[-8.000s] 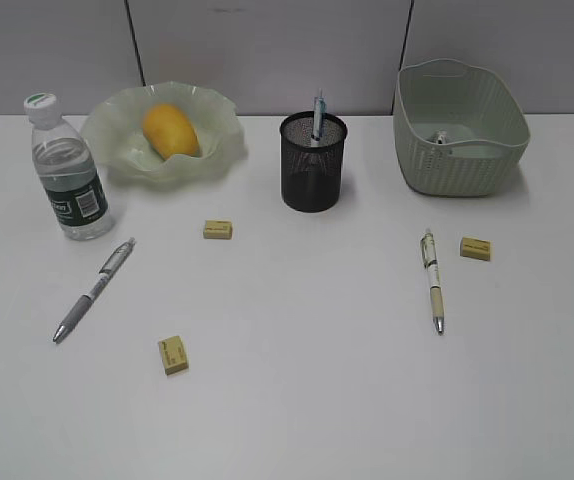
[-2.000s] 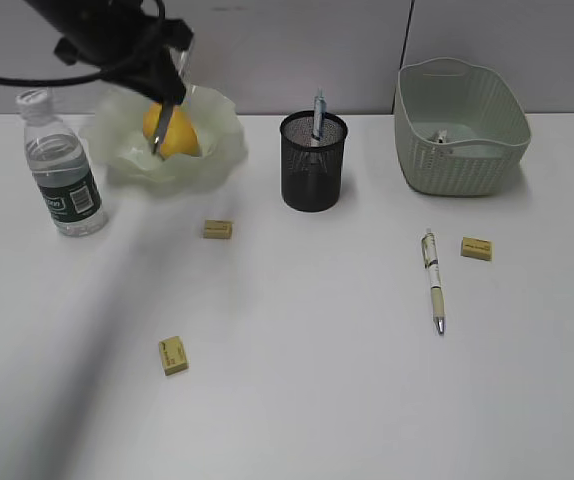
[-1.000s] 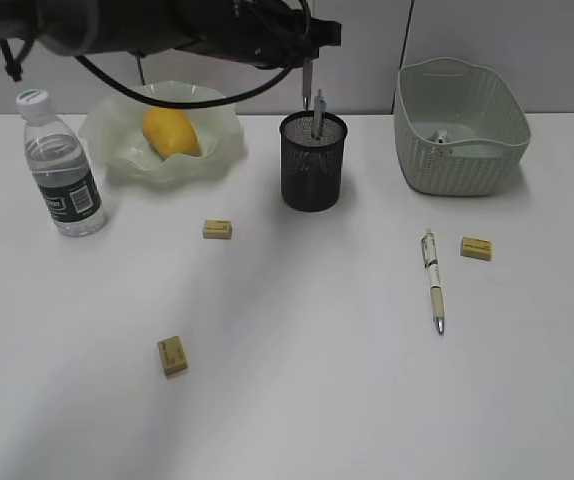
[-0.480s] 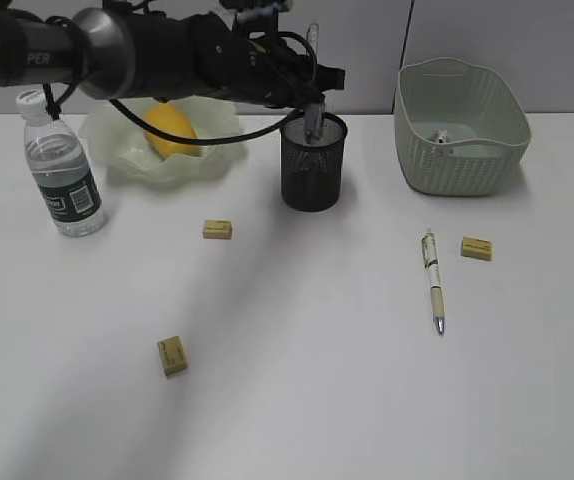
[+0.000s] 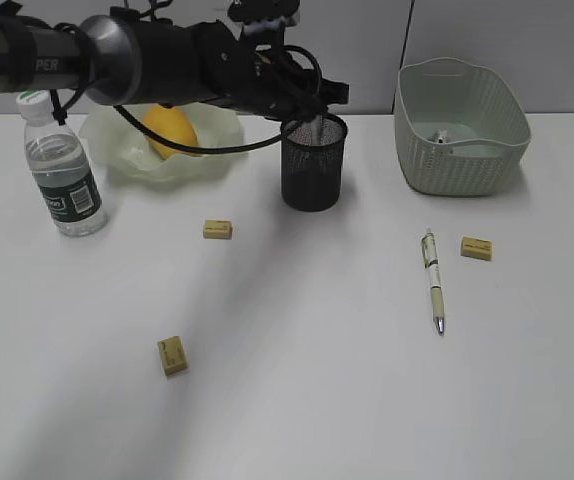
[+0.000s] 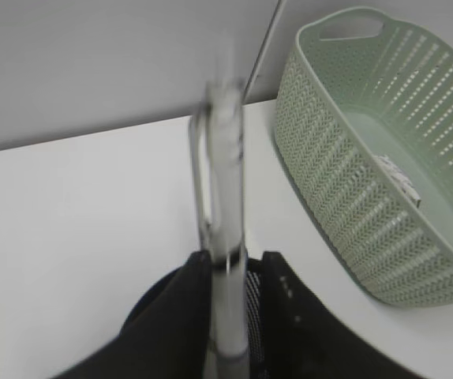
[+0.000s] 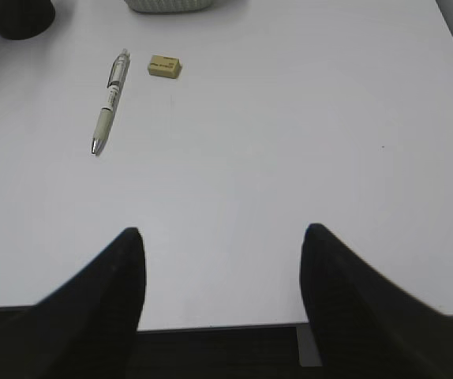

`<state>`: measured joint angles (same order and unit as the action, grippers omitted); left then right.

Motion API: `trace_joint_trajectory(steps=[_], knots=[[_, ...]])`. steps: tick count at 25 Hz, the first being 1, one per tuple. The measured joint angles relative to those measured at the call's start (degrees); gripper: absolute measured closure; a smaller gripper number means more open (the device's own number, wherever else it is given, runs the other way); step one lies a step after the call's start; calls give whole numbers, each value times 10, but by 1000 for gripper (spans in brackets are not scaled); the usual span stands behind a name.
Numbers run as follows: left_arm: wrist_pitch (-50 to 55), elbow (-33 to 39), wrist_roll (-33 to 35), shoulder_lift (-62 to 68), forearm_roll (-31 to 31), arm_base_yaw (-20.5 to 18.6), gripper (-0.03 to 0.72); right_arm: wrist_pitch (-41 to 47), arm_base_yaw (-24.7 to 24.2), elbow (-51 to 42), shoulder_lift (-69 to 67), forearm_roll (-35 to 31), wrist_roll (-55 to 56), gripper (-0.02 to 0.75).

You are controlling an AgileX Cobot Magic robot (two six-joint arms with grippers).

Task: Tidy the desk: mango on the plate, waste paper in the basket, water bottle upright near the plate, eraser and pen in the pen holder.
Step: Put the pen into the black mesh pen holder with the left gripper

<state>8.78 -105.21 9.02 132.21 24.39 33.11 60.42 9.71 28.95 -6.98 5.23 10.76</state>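
Observation:
My left gripper [image 5: 313, 108] hangs right over the black mesh pen holder [image 5: 313, 165]. In the left wrist view a blurred silver pen [image 6: 225, 197] stands between its fingers [image 6: 236, 260], against the left one, with a gap to the right one showing mesh [image 6: 252, 300]. The gripper is open. The mango [image 5: 167, 128] lies in the wavy green plate [image 5: 117, 150], partly behind my arm. The water bottle [image 5: 65, 170] stands upright left of the plate. Waste paper [image 6: 398, 178] lies in the basket [image 5: 459, 130]. My right gripper [image 7: 220, 237] is open and empty above the desk's near edge.
A second pen [image 5: 433, 280] lies on the desk right of centre, with an eraser [image 5: 476, 248] beside it; both show in the right wrist view, pen [image 7: 108, 103] and eraser [image 7: 164, 66]. Two more erasers, one [image 5: 218, 229] and another [image 5: 173, 354], lie left of centre.
My left arm has swung from the plate side over to the pen holder and lowered the silver pen into it. Its jaws are opening around the pen. The right gripper has shifted and turned a little.

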Motion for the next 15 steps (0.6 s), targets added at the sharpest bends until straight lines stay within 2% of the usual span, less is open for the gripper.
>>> trace_joint_trajectory(steps=[5,11,15], knots=[[4,0,0,0,0,1,395,0,0,0,0,0,0,244],[20,0,0,-22,-7,1,379,0,0,0,0,0,0,244],[74,0,0,-57,-23,1,371,0,0,0,0,0,0,244]])
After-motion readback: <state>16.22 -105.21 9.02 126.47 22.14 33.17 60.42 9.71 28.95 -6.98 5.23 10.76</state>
